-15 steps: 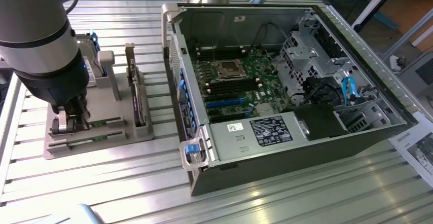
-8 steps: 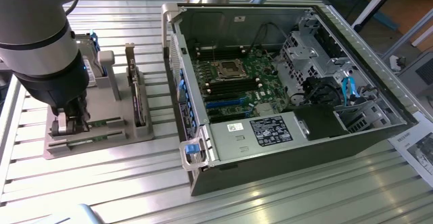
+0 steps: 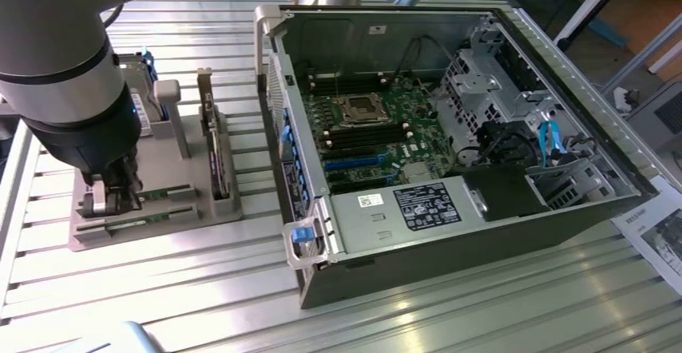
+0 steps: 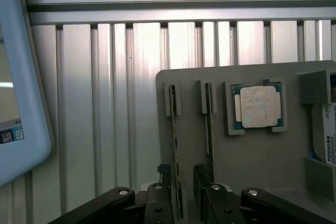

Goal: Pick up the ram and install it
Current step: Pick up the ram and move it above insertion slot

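The gripper (image 4: 181, 195) hangs low over the grey holder (image 4: 262, 166), jaws slightly open, and the ram (image 4: 174, 129) runs right into the gap between them. The thin green stick stands on its long edge in its slot, which leaves both flat faces free for the fingers. A second stick (image 4: 209, 129) stands just beside it in the neighbouring slot, its near end hidden behind one finger. Nothing is pinched yet, and whether either pad touches the board I cannot tell, because the lower end of the ram is lost among the finger hardware. The square processor (image 4: 257, 107) sits flat in its own recess, and a hard drive (image 4: 326, 140) is cut off at the frame edge. A pale blue-framed object (image 4: 21, 77) also pokes in, too cropped to name. In the exterior view the arm's bulk covers much of the holder around the gripper (image 3: 107, 200), with the dark expansion card (image 3: 216, 161) upright alongside. The open computer case (image 3: 426, 233) lies on its side on the slatted surface (image 4: 105, 103), motherboard (image 3: 373, 141) facing up. I judge that is so a stick can go straight down, and the memory slots are plain to see.
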You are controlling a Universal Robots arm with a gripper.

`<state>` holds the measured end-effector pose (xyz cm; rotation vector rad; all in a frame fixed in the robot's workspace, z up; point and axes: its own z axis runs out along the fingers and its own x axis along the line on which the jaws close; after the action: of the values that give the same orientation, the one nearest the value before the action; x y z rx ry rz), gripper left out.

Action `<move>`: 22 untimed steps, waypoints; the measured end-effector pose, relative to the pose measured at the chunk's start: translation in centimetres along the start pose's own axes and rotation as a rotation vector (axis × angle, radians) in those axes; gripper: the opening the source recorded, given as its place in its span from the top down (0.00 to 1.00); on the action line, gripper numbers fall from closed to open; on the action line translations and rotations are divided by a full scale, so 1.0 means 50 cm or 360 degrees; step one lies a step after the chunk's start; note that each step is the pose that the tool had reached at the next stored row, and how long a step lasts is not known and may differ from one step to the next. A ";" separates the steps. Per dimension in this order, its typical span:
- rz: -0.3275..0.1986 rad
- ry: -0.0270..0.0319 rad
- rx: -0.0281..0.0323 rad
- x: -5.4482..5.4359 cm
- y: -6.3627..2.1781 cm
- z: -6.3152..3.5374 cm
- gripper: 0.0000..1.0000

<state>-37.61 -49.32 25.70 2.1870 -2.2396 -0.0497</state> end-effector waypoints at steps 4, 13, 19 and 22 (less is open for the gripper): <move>0.0000 0.00002 -0.00002 0.001 0.000 0.010 0.69; 0.0000 0.00001 -0.00001 0.002 -0.001 0.039 0.69; 0.0000 0.00001 -0.00001 0.003 -0.002 0.062 0.69; 0.0000 0.00001 -0.00001 0.004 -0.002 0.069 0.69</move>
<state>-37.61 -49.45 22.23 2.1869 -2.2395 -0.0497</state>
